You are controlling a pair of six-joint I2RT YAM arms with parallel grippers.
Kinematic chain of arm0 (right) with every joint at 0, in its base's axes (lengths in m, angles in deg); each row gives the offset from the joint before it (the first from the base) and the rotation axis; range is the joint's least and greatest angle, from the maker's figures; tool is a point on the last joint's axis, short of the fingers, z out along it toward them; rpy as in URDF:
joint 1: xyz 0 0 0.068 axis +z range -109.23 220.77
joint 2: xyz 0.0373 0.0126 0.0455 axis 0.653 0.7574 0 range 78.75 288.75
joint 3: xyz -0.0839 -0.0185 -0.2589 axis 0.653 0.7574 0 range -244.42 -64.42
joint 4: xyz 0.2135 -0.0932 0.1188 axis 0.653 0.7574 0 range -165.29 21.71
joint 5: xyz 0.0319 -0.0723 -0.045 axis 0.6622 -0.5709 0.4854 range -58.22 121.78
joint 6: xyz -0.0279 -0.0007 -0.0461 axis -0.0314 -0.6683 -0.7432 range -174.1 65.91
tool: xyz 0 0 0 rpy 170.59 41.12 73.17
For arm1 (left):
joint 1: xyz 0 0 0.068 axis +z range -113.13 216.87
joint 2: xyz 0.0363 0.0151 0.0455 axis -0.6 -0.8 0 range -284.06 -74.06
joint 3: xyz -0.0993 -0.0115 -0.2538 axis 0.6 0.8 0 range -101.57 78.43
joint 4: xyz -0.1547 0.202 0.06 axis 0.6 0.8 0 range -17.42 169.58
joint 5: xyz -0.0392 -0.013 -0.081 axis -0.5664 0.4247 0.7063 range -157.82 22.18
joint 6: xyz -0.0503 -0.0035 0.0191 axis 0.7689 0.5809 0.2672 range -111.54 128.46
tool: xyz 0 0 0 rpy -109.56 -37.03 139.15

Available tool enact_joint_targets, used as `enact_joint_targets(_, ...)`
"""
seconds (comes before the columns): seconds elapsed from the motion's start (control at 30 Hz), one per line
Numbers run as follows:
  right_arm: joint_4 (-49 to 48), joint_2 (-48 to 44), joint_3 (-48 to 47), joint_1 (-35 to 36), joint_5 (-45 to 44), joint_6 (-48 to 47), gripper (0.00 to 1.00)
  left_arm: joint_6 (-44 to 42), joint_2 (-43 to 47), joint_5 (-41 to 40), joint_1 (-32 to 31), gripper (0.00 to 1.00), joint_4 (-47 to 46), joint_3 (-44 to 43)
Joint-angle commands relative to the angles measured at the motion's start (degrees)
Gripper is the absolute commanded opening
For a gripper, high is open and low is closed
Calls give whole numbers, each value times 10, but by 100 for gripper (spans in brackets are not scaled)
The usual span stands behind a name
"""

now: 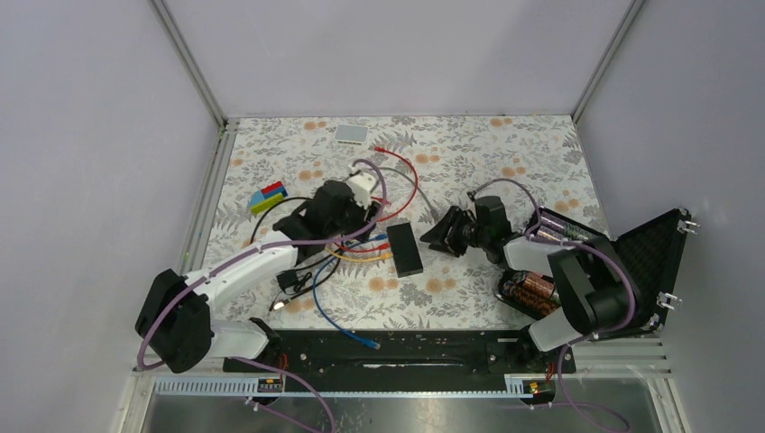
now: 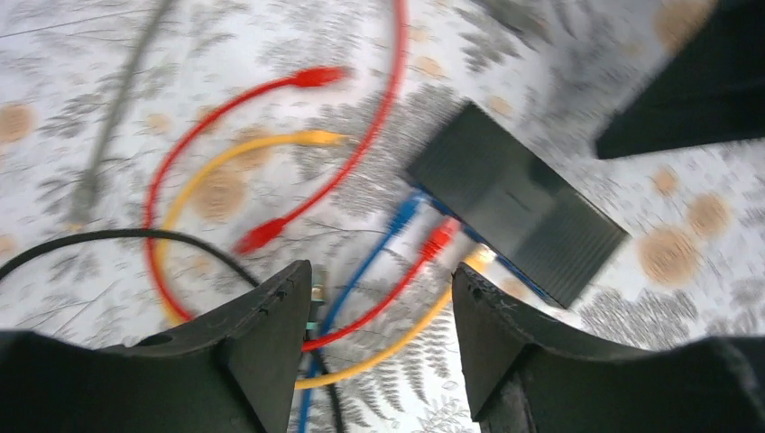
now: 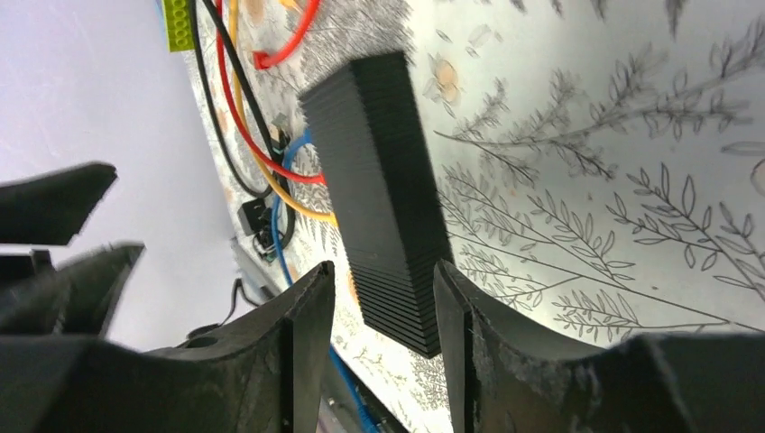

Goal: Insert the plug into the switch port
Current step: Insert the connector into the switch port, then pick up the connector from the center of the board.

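Black switch [image 3: 379,180] near right tool [image 3: 381,271]

switch [image 1: 405,249] mid-table | cables [image 1: 356,254] left of it | case [image 1: 663,248] far right

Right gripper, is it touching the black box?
Cannot tell. In the right wrist view the right gripper frames the black box; one finger overlaps its edge, contact unclear.

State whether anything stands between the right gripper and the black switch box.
Nothing visible does: the right gripper, jaws open, faces the switch box, and the cables lie on the box's far side.
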Motion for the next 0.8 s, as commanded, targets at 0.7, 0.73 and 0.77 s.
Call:
enact_joint_targets(0.7, 570, 213, -488, -2, -179, -451, 54, 129, 314, -109, 90, 99, 178, 14)
enact_joint_targets(0.73, 572, 218, -492, -1, -174, -449, 53, 130, 322, -105, 90, 99, 173, 21)
enact_joint_targets(0.77, 574, 224, -492, -1, -171, -448, 52, 128, 334, -106, 90, 98, 169, 26)
